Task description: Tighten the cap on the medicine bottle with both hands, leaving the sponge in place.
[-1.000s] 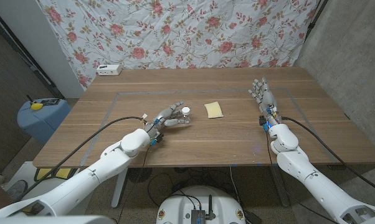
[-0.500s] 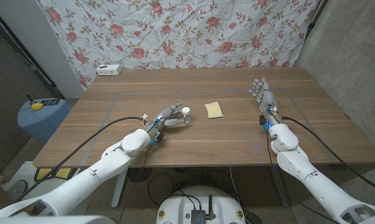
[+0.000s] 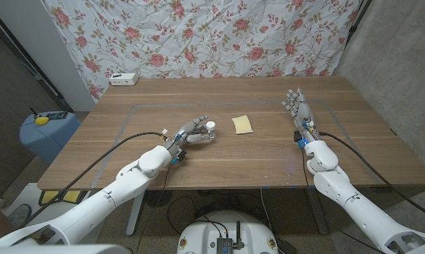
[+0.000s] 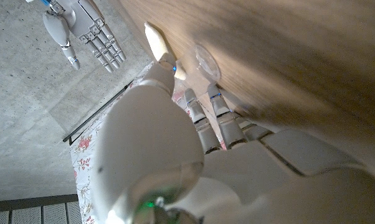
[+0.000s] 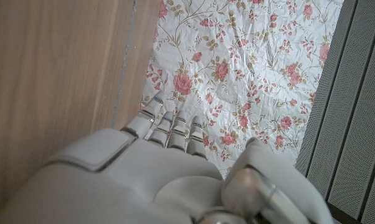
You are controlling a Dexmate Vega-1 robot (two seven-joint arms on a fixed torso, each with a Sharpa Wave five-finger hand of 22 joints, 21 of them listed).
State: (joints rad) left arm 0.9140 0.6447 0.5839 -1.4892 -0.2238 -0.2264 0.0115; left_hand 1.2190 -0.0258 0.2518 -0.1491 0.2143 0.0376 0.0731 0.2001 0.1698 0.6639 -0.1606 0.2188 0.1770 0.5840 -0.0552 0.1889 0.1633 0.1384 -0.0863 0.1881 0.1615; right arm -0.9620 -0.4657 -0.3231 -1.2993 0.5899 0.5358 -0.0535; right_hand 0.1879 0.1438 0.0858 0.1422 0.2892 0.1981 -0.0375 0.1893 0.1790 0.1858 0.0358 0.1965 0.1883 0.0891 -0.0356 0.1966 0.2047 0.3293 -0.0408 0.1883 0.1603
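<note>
the wooden table (image 3: pixel 219 159) has broad bare room around the work, and nothing sits near an edge. the left hand (image 3: pixel 191 132) wraps its fingers around the small medicine bottle (image 3: pixel 207 134), just left of centre. the right hand (image 3: pixel 297 107) waits at three o'clock, well apart, fingers apart and holding nothing. the sponge (image 3: pixel 243 124) lies at three o'clock from the bottle, directly on the right hand's way in, so that hand should probably come over it and then pinch the white cap (image 3: pixel 210 126) while the left steadies the bottle.
</note>
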